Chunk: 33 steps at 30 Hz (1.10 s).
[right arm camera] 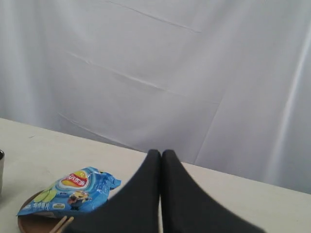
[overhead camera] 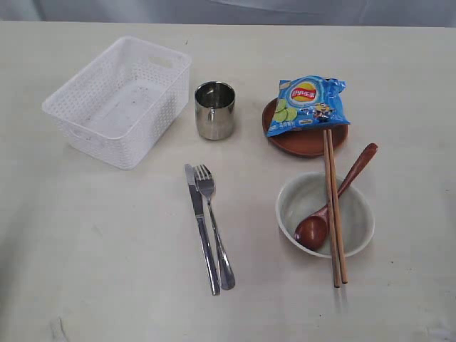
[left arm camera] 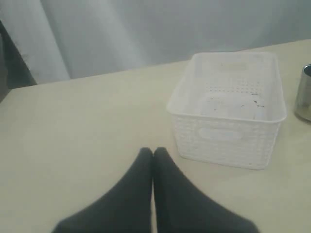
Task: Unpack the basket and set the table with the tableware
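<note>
Jaws on both arms pressed together, only in wrist views; knife (overhead camera: 201, 229), fork (overhead camera: 216, 235) only in exterior view.

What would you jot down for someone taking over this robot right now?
Claws: left claw and right claw both shut, holding nothing.
Done: unpacking; the basket is empty.
On the table: cup beside basket, knife and fork side by side, chip bag on plate, spoon in bowl, chopsticks across bowl's rim.
Left: probably nothing, maybe tidying.
</note>
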### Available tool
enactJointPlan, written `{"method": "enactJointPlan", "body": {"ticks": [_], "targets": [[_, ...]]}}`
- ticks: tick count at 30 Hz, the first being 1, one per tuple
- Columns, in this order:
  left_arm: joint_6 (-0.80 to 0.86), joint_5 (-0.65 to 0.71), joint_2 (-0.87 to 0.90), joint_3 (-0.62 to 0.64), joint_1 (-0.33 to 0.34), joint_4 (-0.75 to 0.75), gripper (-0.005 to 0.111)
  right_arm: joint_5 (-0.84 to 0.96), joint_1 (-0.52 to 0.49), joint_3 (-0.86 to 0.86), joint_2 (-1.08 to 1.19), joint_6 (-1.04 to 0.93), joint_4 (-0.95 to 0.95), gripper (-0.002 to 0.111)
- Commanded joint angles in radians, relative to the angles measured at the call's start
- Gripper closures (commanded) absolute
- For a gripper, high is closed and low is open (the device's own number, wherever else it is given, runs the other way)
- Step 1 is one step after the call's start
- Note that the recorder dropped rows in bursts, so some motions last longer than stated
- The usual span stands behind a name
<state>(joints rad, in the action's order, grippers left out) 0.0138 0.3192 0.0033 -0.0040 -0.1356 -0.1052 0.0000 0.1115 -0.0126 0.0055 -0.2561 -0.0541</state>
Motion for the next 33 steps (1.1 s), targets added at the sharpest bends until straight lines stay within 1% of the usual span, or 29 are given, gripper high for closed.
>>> {"method": "enactJointPlan", "body": {"ticks": [1,11,17,33], "targets": [[-0.002,0.0,-0.003,0.004,-0.003,0.004,0.107,0.044,-0.006,0.013,-0.006,0.001,-0.001,0.109],[-0.002,0.0,-0.003,0.004,-0.003,0.004,0.107,0.317,-0.028,0.013,-0.006,0.005,0.032,0.109],[-0.002,0.0,-0.003,0.004,-0.003,0.004,0.107,0.321,-0.028,0.013,-0.006,0.063,0.032,0.109],[-0.002,0.0,-0.003,0.004,-0.003,0.004,0.107,0.321,-0.028,0.013,-0.006,0.063,0.032,0.109]]}}
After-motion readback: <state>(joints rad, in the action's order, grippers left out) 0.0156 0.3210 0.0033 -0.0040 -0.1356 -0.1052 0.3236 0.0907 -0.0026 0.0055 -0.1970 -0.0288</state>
